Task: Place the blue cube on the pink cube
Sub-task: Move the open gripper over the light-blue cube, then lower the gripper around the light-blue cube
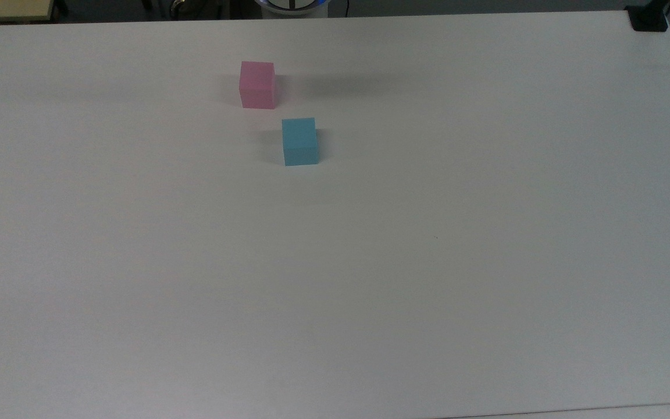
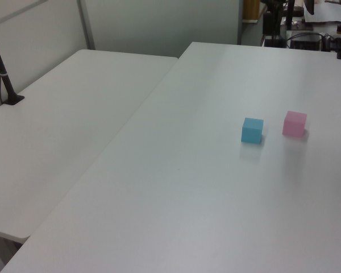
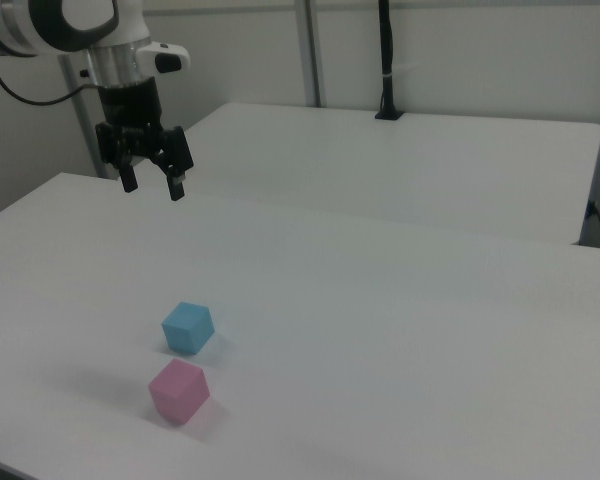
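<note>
Right view, left to right: pincer [image 3: 152,186] hangs high above the white worktop [image 3: 400,330], fingers spread wide, holding nothing. One blue cube [image 3: 188,327] sits on the worktop, well below the pincer. One pink cube [image 3: 178,391] sits just nearer the camera, close but apart. A black post [image 3: 385,60] stands on the far table.

Top view overhead; left, right views oblique, roughly at right angles; all share table [image 1: 428,262].
</note>
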Action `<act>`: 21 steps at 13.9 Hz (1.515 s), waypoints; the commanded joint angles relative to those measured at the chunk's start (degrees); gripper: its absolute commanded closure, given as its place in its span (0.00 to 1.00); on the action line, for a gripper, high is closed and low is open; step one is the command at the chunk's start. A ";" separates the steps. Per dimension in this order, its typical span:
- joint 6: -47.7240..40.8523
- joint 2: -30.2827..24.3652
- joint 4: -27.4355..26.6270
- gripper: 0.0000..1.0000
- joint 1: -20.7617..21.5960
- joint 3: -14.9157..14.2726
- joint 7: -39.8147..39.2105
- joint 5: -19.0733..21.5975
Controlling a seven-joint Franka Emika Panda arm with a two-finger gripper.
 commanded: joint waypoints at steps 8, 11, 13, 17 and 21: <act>29.09 -0.15 -27.62 0.00 2.81 -0.16 0.69 -0.69; 32.98 2.75 -28.42 0.00 2.81 -0.07 0.86 -0.69; 35.26 5.21 -28.42 0.00 2.81 -0.07 1.04 -0.69; 39.48 8.12 -28.95 0.00 2.81 -0.07 1.13 -0.69; 40.89 9.26 -29.12 0.00 2.90 0.11 1.13 -0.69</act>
